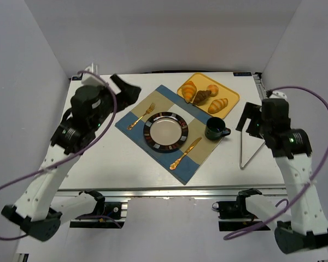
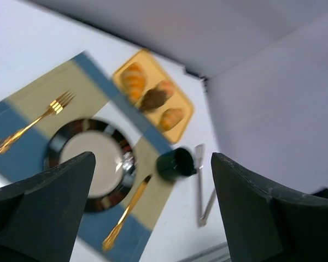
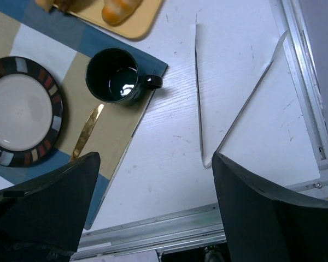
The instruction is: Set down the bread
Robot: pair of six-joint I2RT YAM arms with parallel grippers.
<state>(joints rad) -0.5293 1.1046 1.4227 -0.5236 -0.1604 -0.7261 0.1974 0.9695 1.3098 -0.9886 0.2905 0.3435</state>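
At one o'clock from the plate [image 1: 165, 131], the bread [image 1: 203, 96] lies on a yellow tray [image 1: 199, 79] on the worktop [image 1: 126, 158], while the left end effector [image 2: 153, 158] at ten o'clock and the right end effector [image 3: 156, 158] at three hang spread, empty

A white tabletop [image 1: 126, 164] is seen, on which a blue and tan placemat [image 1: 199, 153] is laid at an angle near the middle. A yellow tray [image 1: 229, 97] is set against its far right edge, and thin metal tongs [image 3: 198, 93] are laid apart on the right.

A plate [image 1: 165, 131], fork [image 1: 140, 116], knife [image 1: 185, 153] and mug [image 1: 215, 129] rest on a placemat [image 1: 153, 101].
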